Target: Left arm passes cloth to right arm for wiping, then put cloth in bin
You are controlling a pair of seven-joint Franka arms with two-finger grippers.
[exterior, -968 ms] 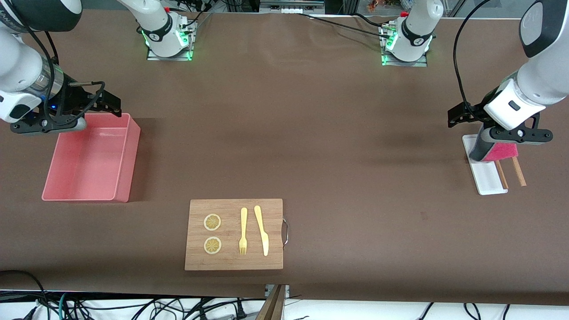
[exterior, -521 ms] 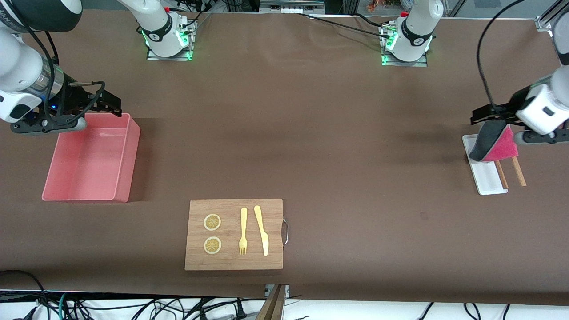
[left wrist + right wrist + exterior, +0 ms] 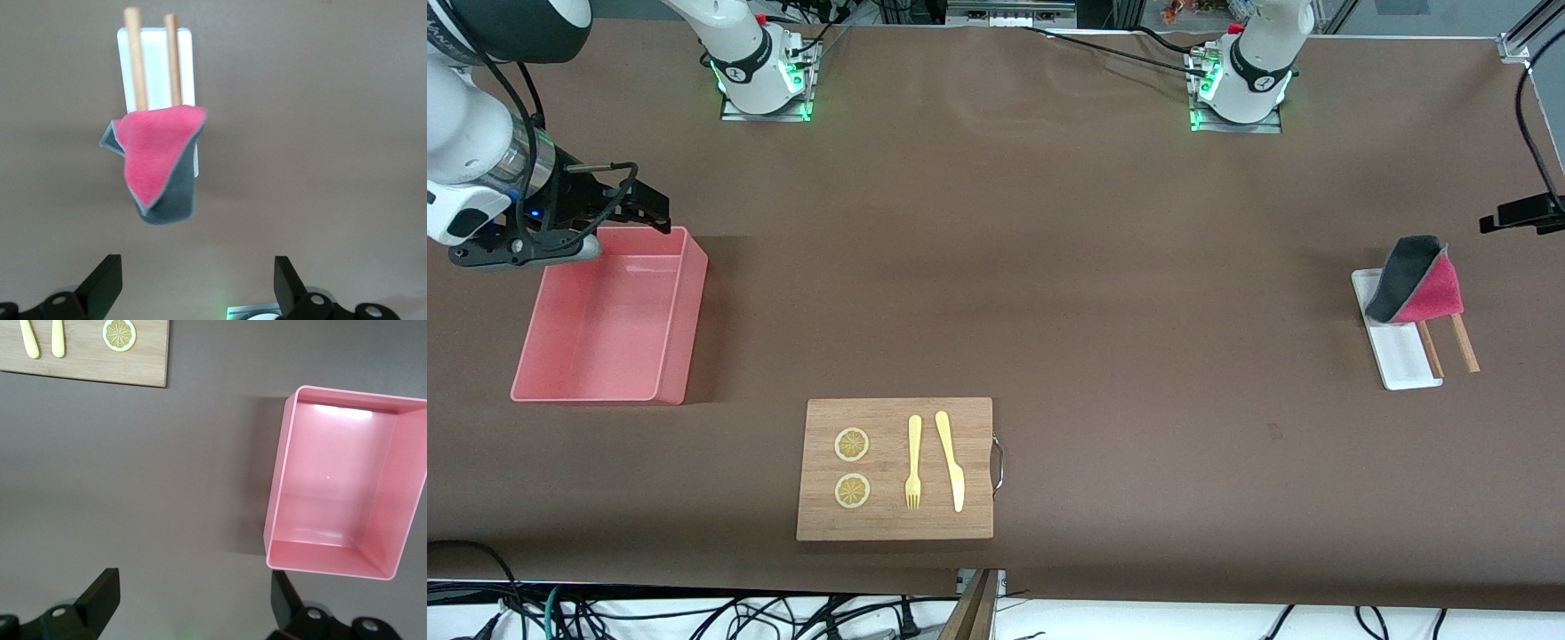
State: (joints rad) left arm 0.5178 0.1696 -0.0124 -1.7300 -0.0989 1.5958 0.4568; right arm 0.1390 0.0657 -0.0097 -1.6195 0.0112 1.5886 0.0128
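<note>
The cloth [image 3: 1416, 283] lies in a peaked heap, pink face and dark grey face both showing, on the end of a small white tray [image 3: 1400, 356] at the left arm's end of the table. It also shows in the left wrist view [image 3: 160, 167]. My left gripper [image 3: 197, 293] is open and empty, high above the table beside the cloth; only a black tip shows in the front view [image 3: 1519, 215]. The pink bin [image 3: 605, 320] stands empty at the right arm's end and shows in the right wrist view [image 3: 347, 487]. My right gripper [image 3: 639, 207] is open and empty, and it waits high above the bin's rim [image 3: 193, 607].
Two wooden sticks [image 3: 1449, 345] lie partly under the cloth, one on the tray, one beside it. A wooden cutting board [image 3: 895, 469] with two lemon slices, a yellow fork and a yellow knife lies near the front camera's edge.
My left gripper has let go of the cloth and pulled away toward the table's end. The cloth stays on the tray. The right arm has not moved.
</note>
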